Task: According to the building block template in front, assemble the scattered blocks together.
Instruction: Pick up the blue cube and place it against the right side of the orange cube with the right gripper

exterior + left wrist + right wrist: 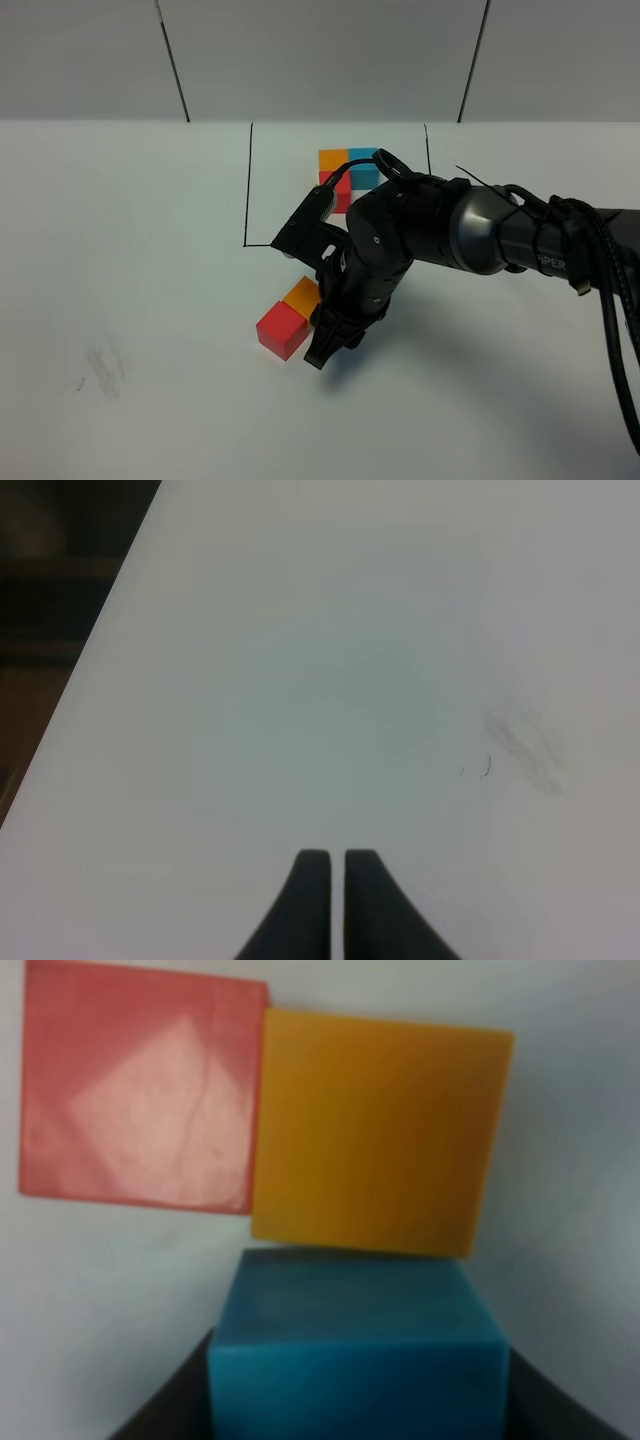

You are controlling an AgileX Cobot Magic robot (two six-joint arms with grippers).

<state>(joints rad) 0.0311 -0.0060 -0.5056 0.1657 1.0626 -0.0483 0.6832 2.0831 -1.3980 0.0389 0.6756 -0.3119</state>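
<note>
White table (130, 300): blue cube (355, 1350) btwn right fingers (160, 1410), touching orange cube (375, 1130).

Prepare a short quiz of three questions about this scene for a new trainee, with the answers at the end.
1. True or false: the left gripper is shut and holds nothing.
2. Which cube sits between the jaws of the right gripper? A) red cube B) orange cube C) blue cube
3. Fill in: on the table, the red cube lies beside the ______ cube.

Key
1. True. The fingers are together over bare table.
2. C. The blue cube is between the jaws, next to the orange cube.
3. Orange. The two stand side by side, nearer the camera than the template.
</note>
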